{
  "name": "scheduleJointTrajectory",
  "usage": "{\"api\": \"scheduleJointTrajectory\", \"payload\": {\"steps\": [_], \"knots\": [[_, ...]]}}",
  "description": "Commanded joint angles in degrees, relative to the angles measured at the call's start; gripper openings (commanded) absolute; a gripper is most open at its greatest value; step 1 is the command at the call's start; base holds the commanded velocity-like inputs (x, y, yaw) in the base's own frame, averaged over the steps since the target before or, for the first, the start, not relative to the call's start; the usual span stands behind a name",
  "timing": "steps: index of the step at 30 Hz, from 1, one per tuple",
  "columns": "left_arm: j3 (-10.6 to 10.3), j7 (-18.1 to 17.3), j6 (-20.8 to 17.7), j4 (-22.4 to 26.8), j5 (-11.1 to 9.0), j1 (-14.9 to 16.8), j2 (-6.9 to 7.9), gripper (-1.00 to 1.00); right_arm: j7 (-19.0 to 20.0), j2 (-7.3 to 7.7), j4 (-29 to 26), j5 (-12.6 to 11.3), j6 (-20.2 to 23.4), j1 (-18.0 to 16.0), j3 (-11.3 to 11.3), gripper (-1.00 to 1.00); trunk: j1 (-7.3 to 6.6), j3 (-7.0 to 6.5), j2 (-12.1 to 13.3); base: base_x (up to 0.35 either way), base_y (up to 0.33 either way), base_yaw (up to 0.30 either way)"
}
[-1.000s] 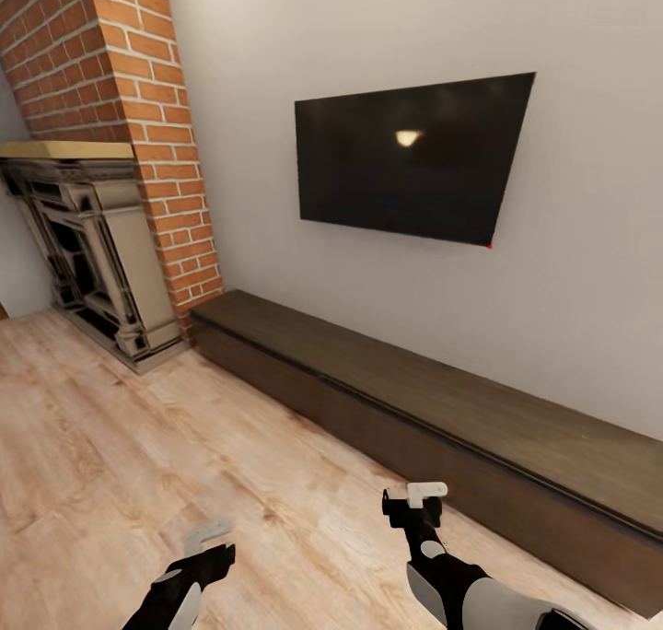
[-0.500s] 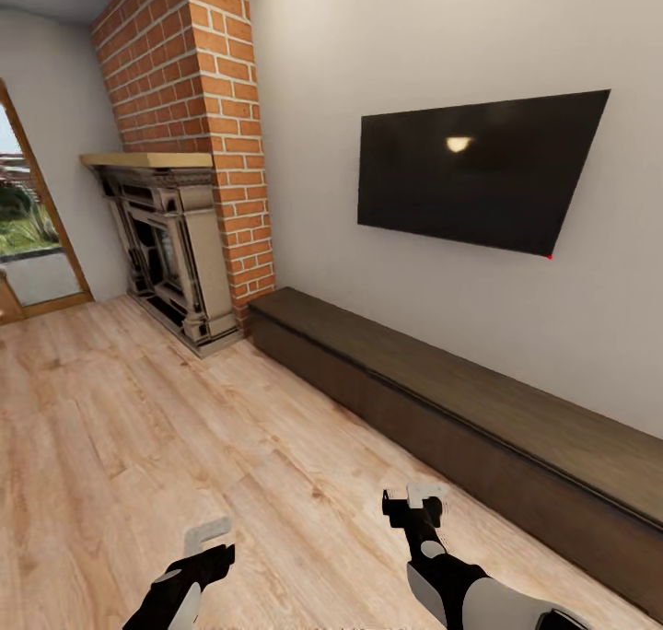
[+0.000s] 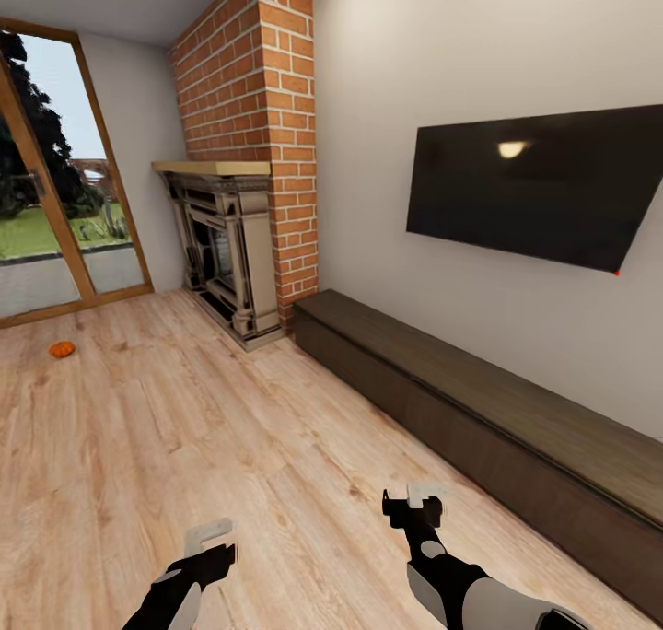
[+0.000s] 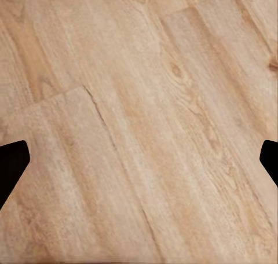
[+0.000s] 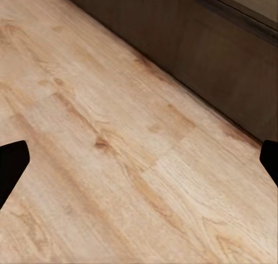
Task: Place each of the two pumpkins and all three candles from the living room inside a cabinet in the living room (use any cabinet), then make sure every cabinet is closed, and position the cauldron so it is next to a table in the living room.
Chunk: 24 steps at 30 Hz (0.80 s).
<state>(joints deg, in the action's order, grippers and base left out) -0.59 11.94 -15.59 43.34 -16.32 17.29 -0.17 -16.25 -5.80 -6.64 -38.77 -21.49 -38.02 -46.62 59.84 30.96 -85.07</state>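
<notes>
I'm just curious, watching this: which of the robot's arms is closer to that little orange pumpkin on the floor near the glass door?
The left. The left gripper hangs over bare floor on the pumpkin side; the right gripper is farther away, beside the cabinet. Neither is near it.

Cabinet (image 3: 479, 409) cut off at right edge; pumpkin (image 3: 62, 349) too small for detail.

Open wood floor (image 3: 184, 427) ahead of left end effector (image 3: 210, 538), nothing blocking as far as pumpkin (image 3: 62, 349) near glass door (image 3: 55, 197). Just right of right end effector (image 3: 422, 499): long low cabinet (image 3: 479, 400) along wall, front shut. Far ahead: fireplace (image 3: 226, 243), brick chimney (image 3: 258, 96). TV (image 3: 543, 183) mounted above cabinet.
</notes>
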Motion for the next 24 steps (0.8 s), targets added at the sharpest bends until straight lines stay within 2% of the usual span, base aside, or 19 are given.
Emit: {"api": "scheduleJointTrajectory", "payload": {"steps": [1, 24], "knots": [[0.0, 0.4, -0.2, 0.1, -0.5, 0.0, 0.0, 1.0, -0.3, 0.0, 0.0, -0.4, -0.1, 0.0, -0.5, 1.0, -0.23, -0.17, 0.4, -0.017, 0.015, 0.271], [-0.2, 0.9, -0.1, 0.1, -0.3, 0.0, -0.02, 1.0, -0.3, 0.0, 0.0, -0.3, -0.1, 0.0, -0.5, 1.0, -5.28, -5.21, 9.6, -0.001, 0.001, 0.27]]}}
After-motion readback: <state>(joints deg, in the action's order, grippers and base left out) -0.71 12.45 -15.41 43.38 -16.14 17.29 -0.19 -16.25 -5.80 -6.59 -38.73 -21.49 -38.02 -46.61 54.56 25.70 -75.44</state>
